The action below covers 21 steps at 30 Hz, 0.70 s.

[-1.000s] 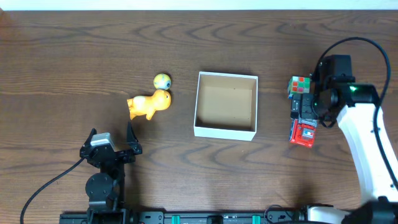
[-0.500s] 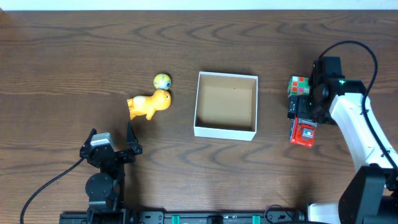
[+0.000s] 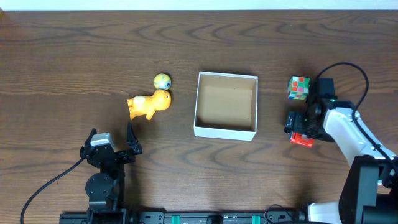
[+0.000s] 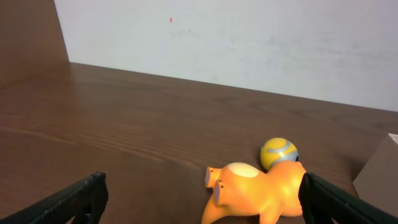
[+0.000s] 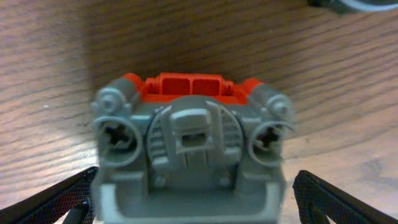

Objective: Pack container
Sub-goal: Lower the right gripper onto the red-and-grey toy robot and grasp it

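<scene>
Left side: the left gripper (image 3: 112,133) is raised at the near edge of the table (image 3: 62,50), fingers spread wide and holding nothing. Its wrist view looks across at an orange animal toy (image 3: 149,104), with a small yellow-and-blue ball (image 3: 162,81) touching the toy's far end.

Centre: the container (image 3: 225,131) stands open-topped mid-table. Its brown floor is bare, so I judge that nothing is packed yet.

Right side: a multicoloured puzzle cube (image 3: 299,88) stands right of the container. Just nearer than the cube, the right gripper (image 3: 297,123) is down over a red-and-grey toy (image 5: 193,149). Its fingers are spread, one on each side of the grey body. I see no squeeze yet.

Step in hand, as I judge it: taking the red-and-grey toy for the container. To do it well I would:
- keep the body centred between the fingers, as the right wrist view shows it;
- close on the flat grey flanks, not the round knobs at its corners, which could roll the toy out;
- lift straight up, clear of the cube and of the container's white wall, before crossing left.

Not verifiable:
- The overhead view hides most of this toy under the arm; only a red corner shows.
- The right wrist view shows both fingertips beside the grey body, but I cannot confirm contact.
- The toy's underside and full length are unseen.
- I cannot tell what animal the orange toy is.
</scene>
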Motion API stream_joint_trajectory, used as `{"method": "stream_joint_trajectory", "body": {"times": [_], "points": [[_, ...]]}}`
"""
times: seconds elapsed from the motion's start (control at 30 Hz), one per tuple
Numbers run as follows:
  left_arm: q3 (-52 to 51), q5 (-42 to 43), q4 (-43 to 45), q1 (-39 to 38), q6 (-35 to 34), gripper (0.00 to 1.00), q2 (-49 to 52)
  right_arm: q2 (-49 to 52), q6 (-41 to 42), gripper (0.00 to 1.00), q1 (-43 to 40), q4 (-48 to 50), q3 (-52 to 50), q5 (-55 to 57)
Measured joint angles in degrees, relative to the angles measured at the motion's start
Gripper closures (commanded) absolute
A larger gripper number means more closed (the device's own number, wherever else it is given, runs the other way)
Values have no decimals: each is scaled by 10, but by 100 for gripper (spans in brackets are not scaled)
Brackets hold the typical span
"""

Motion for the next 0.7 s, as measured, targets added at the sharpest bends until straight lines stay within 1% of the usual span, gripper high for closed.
{"method": "stream_joint_trajectory", "body": {"times": [0.13, 0.27, 0.37, 0.7], "points": [[0, 0, 0, 0, 0, 2, 0, -1, 6, 3, 0, 21, -21, 0], [0, 0, 0, 0, 0, 2, 0, 0, 10, 12, 0, 27, -24, -1], [0, 0, 0, 0, 0, 2, 0, 0, 11, 22, 0, 32, -24, -2], [0, 0, 0, 0, 0, 2, 0, 0, 14, 32, 0, 21, -20, -6]]}}
